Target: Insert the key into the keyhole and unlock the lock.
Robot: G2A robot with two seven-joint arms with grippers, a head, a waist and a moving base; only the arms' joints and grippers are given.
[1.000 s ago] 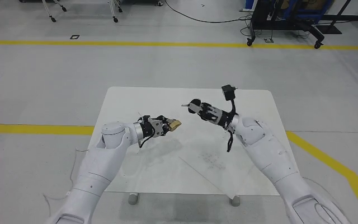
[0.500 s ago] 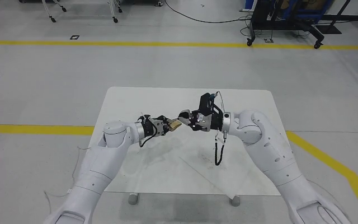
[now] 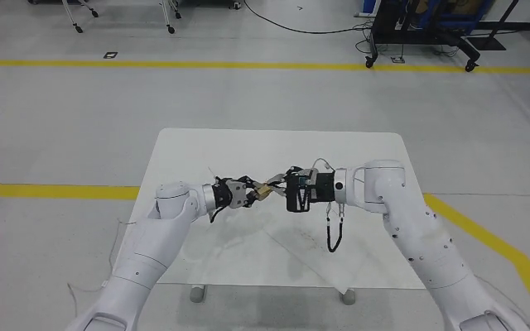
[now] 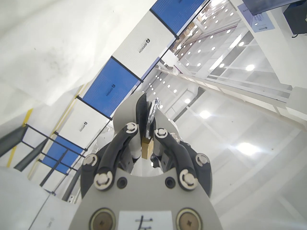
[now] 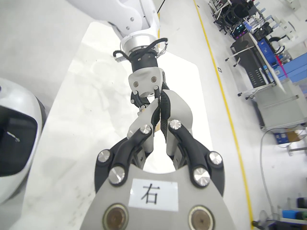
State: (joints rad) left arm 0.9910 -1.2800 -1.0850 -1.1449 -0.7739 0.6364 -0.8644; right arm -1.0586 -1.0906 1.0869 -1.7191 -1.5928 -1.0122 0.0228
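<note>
Above the middle of the white table, my left gripper is shut on a small brass padlock. In the left wrist view the brass body sits between the fingers and the silver shackle reaches the left gripper's tips. My right gripper faces it tip to tip, its fingers pressed together. The key it carries is hidden between its pads. The right wrist view shows the left gripper just beyond the right fingertips, touching or nearly so.
A black cable hangs in a loop from the right wrist over the table. Both arms are raised off the tabletop, which is bare around them. Yellow floor lines run past the table, and carts stand far behind.
My right gripper moved in from close by to meet the padlock, and its wrist turned over. The left gripper with the padlock shifted slightly toward it.
</note>
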